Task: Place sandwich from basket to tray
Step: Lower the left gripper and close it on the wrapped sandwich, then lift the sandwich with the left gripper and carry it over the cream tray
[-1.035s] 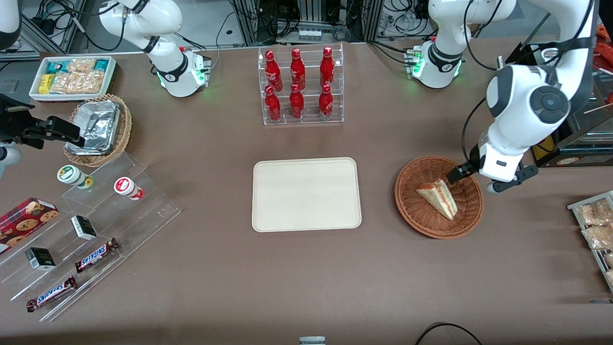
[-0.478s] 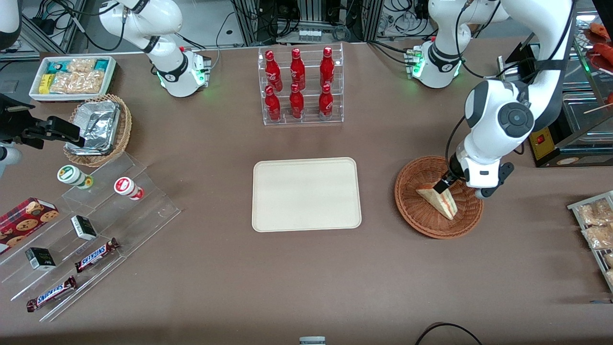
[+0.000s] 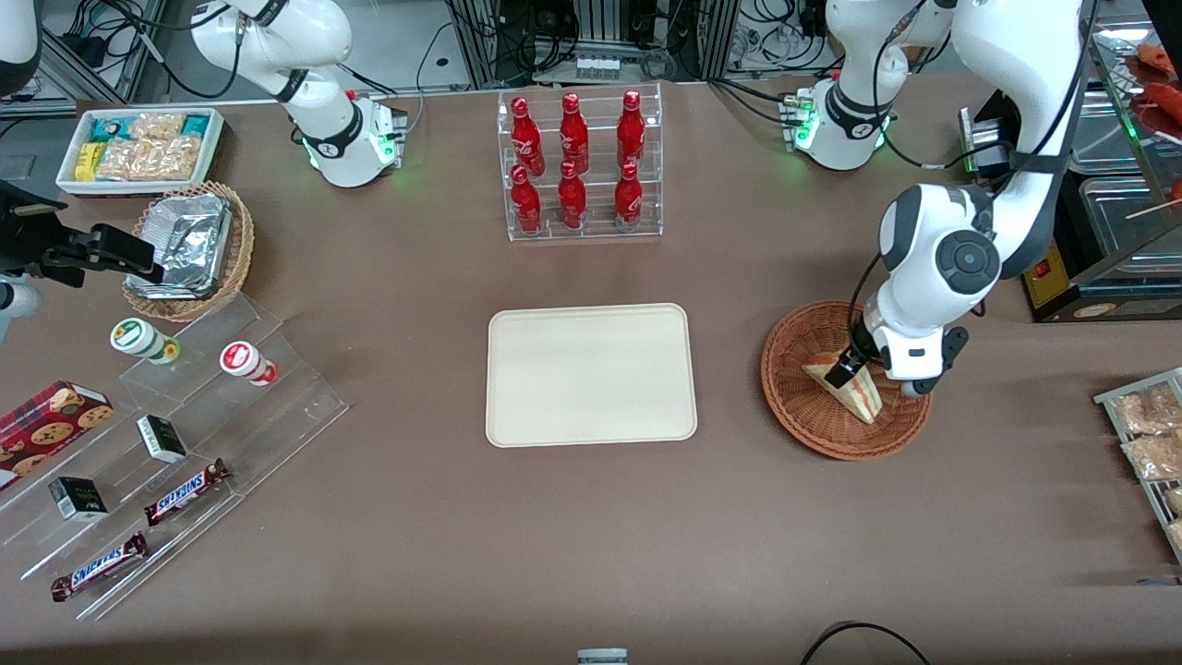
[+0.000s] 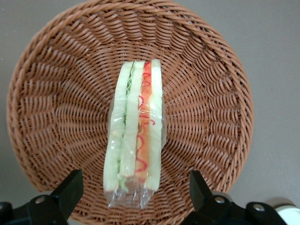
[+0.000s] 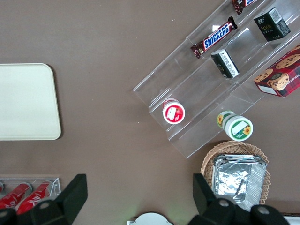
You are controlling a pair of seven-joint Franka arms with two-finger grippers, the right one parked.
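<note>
The sandwich point(image 3: 863, 399) lies in the reddish-brown wicker basket point(image 3: 794, 406), wrapped in clear film, with its striped cut edge up. The left arm's gripper point(image 3: 873, 383) is above the basket, over the sandwich's end that is farther from the front camera. In the left wrist view the gripper point(image 4: 135, 190) is open. Its black fingers point(image 4: 70, 187) are still above the sandwich point(image 4: 136, 122) and the basket point(image 4: 56, 103). The cream tray point(image 3: 591, 374) lies flat beside the basket, toward the parked arm's end. It also shows in the right wrist view point(image 5: 26, 101).
A clear rack of red bottles point(image 3: 582, 166) stands farther from the front camera than the tray. A tan basket with a foil container point(image 3: 189, 249), a white snack box point(image 3: 138, 148) and acrylic steps with snacks point(image 3: 175, 434) lie toward the parked arm's end. Packet trays point(image 3: 1150, 434) lie toward the working arm's end.
The left arm's gripper has moved from the basket's rim in over the sandwich and come lower, but its fingers are still above it. The sandwich has not moved.
</note>
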